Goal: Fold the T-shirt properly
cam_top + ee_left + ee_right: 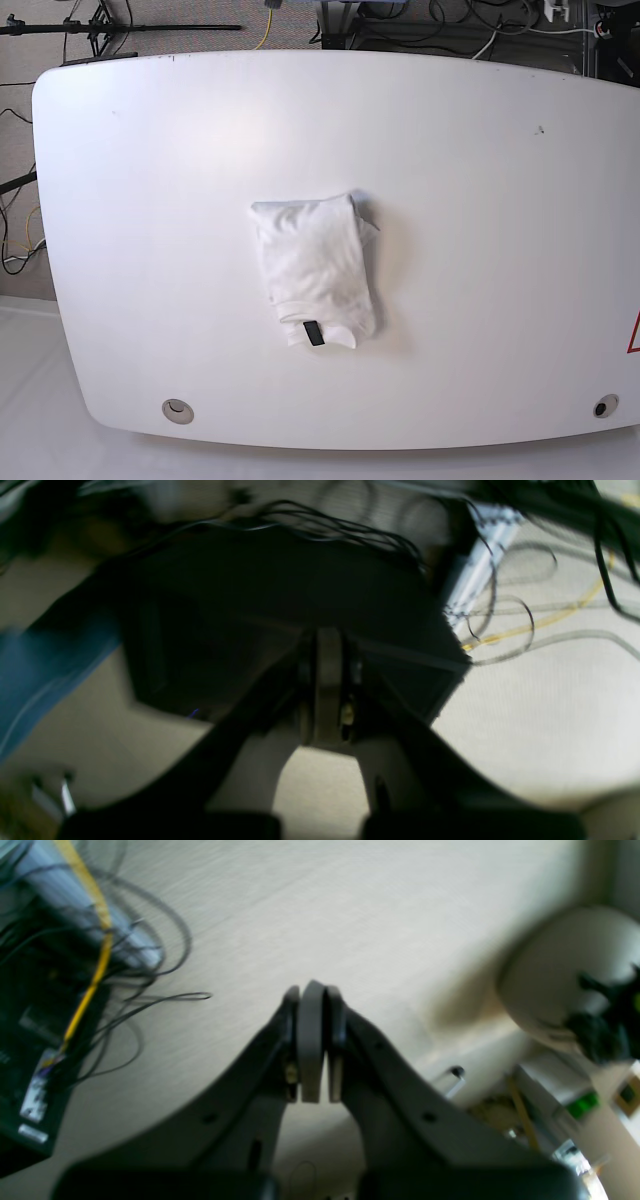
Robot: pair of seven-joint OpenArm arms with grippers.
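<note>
The left pincer is closed on nothing, its pads pressed flat together, and it hangs over floor with a dark box and loose cables beyond it. The right pincer is likewise closed and empty, above pale floor with a yellow cable at the left and what may be a rounded white object at the right; the blur leaves that unsure. Neither pincer shows in the base view. There the T-shirt lies folded into a compact white bundle near the middle of the white bench, slightly left of centre, its black neck label facing up at the near end.
</note>
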